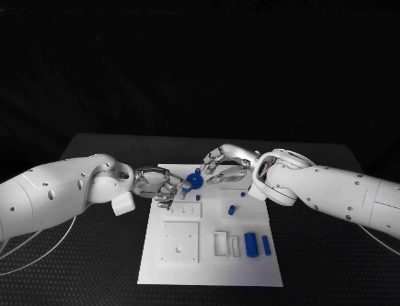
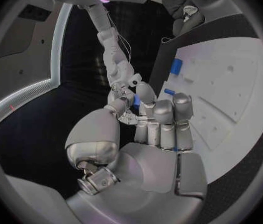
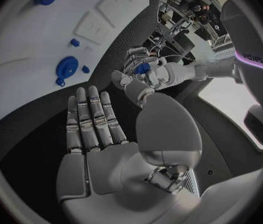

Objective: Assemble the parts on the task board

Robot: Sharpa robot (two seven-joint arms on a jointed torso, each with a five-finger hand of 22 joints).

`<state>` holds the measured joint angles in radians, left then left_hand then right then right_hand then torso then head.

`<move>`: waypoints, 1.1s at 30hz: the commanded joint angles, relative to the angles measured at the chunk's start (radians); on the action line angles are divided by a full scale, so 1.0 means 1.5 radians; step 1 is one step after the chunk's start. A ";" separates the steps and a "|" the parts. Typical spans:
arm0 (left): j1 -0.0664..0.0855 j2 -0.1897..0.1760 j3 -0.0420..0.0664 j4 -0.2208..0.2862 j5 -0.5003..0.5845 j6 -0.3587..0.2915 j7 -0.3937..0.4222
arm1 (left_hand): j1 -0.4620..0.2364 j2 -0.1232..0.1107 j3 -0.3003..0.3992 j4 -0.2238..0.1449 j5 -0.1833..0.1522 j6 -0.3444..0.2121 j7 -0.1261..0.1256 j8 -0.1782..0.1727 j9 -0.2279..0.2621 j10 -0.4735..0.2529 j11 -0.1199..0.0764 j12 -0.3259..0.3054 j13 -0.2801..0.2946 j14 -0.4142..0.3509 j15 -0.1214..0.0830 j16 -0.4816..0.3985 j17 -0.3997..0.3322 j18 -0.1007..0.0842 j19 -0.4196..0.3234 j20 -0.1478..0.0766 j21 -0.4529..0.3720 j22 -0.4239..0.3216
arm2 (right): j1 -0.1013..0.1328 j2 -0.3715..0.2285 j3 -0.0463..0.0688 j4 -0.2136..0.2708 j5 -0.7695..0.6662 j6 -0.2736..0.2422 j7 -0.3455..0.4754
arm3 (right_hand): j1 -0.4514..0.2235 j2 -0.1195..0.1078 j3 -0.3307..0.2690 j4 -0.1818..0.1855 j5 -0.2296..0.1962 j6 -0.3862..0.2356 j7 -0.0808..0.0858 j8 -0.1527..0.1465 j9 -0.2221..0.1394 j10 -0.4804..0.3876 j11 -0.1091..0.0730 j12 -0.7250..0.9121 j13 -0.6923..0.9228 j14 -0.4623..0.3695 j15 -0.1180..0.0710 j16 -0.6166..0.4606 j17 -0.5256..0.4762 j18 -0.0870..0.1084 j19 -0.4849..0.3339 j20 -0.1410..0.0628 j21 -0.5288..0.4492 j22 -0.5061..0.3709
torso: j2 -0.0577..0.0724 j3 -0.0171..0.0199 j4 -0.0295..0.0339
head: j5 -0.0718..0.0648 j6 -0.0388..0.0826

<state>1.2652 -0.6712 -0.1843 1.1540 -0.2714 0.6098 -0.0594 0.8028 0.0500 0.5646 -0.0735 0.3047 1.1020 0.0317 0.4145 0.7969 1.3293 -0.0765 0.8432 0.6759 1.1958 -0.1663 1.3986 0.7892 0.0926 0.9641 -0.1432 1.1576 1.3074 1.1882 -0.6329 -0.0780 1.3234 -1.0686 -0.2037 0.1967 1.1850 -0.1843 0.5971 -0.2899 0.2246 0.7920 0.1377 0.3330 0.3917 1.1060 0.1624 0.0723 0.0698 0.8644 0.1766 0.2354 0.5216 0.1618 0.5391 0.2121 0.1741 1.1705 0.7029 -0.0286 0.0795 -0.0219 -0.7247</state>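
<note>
Both hands meet over the far end of the white rectangular task board [image 1: 209, 239]. Between them is a round blue plastic part [image 1: 194, 180], disc-like with a lobed edge, on the board's far left portion. From the head camera the left hand [image 1: 159, 185] has its silver fingers curled in towards this blue piece; its own wrist camera shows the fingers [image 2: 163, 115] bunched together, with a sliver of blue just at their tips. It seems to pinch a separate, smaller blue piece, and the right wrist camera shows a blue bit [image 3: 142, 68] clasped at the left hand's fingertips. The right hand [image 1: 226, 163] is just beside the part on its far right side, its fingers [image 3: 89, 115] straight and apart, holding nothing.

Other parts lie on the board: a small blue peg [image 1: 231, 209] near the middle, a thick blue cylinder [image 1: 251, 244] and a slimmer blue rod [image 1: 266, 245] side by side at the near right. A square white plate [image 1: 178, 241] with small holes sits in the near left part of the board. The black table [image 1: 89, 255] lies beneath.
</note>
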 commanded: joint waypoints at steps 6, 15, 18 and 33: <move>0.000 -0.002 0.000 -0.005 0.027 0.051 0.025 | 0.002 0.004 0.134 -0.137 -0.001 -0.002 0.000 -0.004 0.002 -0.006 0.000 0.004 0.001 -0.001 -0.010 0.003 0.001 -0.006 -0.007 -0.073 -0.004 0.009 | -0.005 -0.007 -0.002 0.035 0.000 0.014 0.038 | 0.007 0.002 -0.012 0.000 -0.002 -0.007 -0.004 -0.001 -0.001 -0.006 0.002 -0.002 0.000 -0.007 0.002 -0.002 0.001 -0.011 -0.005 -0.001 -0.007 0.004 | 0.000 0.0002 -0.0003 | 0.003 0.003; 0.000 -0.002 0.000 -0.005 0.027 0.043 0.018 | 0.003 0.004 0.134 -0.136 -0.001 -0.002 0.000 -0.004 0.003 -0.007 0.000 0.004 0.002 -0.002 -0.010 0.004 0.001 -0.006 -0.008 -0.073 -0.005 0.009 | -0.008 -0.010 -0.002 0.061 0.015 0.018 0.045 | -0.005 0.005 -0.042 0.000 0.010 -0.010 -0.005 0.001 -0.001 -0.007 0.004 -0.001 0.001 -0.009 0.003 0.001 0.005 -0.012 -0.002 -0.002 -0.016 0.012 | 0.000 0.0006 -0.0006 | 0.004 0.003; 0.000 -0.001 0.000 -0.005 0.016 0.041 0.017 | 0.003 0.004 0.134 -0.136 -0.001 -0.002 0.000 -0.005 0.003 -0.007 0.000 0.004 0.002 -0.002 -0.010 0.004 0.001 -0.006 -0.008 -0.073 -0.005 0.009 | -0.009 -0.010 -0.002 0.064 0.025 0.015 0.048 | -0.011 0.009 -0.052 0.000 0.015 -0.008 -0.003 0.003 0.000 -0.006 0.003 0.000 0.002 -0.010 0.003 0.002 0.006 -0.012 0.000 -0.003 -0.019 0.015 | 0.000 0.0005 -0.0002 | 0.005 0.003; 0.000 -0.001 0.000 -0.003 0.013 0.034 0.016 | 0.004 0.004 0.133 -0.136 0.000 -0.002 -0.001 -0.006 0.005 -0.008 0.000 0.005 0.002 -0.003 -0.011 0.005 0.002 -0.006 -0.009 -0.073 -0.005 0.009 | -0.009 -0.007 -0.002 0.068 0.037 0.027 0.052 | -0.044 0.043 -0.078 0.006 0.012 -0.004 0.006 0.008 -0.001 -0.004 0.002 0.001 0.002 -0.011 0.003 0.005 0.008 -0.013 0.009 -0.004 -0.038 0.026 | 0.000 0.0003 -0.0009 | 0.006 0.002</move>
<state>1.2648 -0.6752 -0.1843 1.1464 -0.2496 0.6565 -0.0441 0.8046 0.0512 0.5659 -0.0775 0.3017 1.1014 0.0311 0.4095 0.8024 1.3230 -0.0759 0.8472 0.6776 1.1957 -0.1664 1.4024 0.7911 0.0926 0.9592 -0.1410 1.1538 1.3080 1.1755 -0.6449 -0.0815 1.4229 -1.0244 -0.1880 0.2574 1.1263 -0.1178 0.4844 -0.2814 0.2441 0.7881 0.1401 0.3417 0.3909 1.1024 0.1661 0.0723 0.0718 0.8545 0.1795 0.2392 0.5332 0.1621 0.5464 0.2050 0.1209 1.2083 0.7034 -0.0279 0.0779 -0.0135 -0.7214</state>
